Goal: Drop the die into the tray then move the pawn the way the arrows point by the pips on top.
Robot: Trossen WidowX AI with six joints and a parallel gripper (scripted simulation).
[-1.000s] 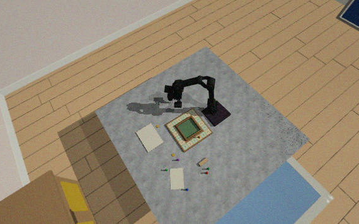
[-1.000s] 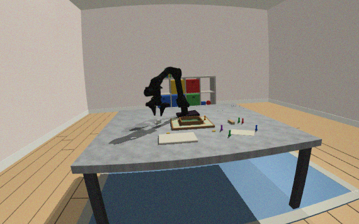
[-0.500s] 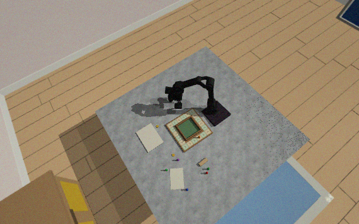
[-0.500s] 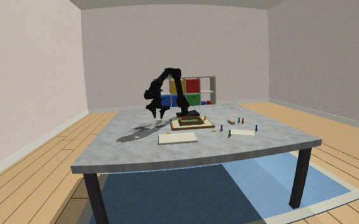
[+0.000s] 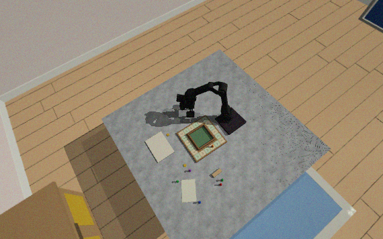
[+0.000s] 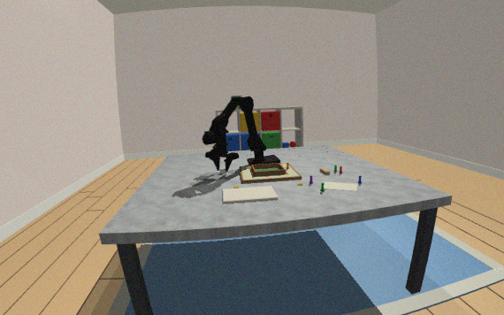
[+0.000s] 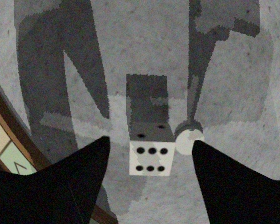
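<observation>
The tool point(image 5: 190, 114) point(image 6: 222, 171) point(image 7: 152, 144) is parted and grips nothing; the die point(image 7: 151, 157) sits on the surface point(image 5: 248, 151) point(image 6: 185, 212) between its fingertips in the wrist view. Best to sink straight down, centred, and close gently (a white disc point(image 7: 189, 140) lies just beside the die, so the right-hand finger in that view could nudge it). The tray point(image 5: 201, 137) point(image 6: 268, 169) holds nothing visible; the pawn point(image 5: 211, 146) point(image 6: 287, 165) stands outside it, on the board point(image 5: 197, 158) point(image 6: 271, 179).
</observation>
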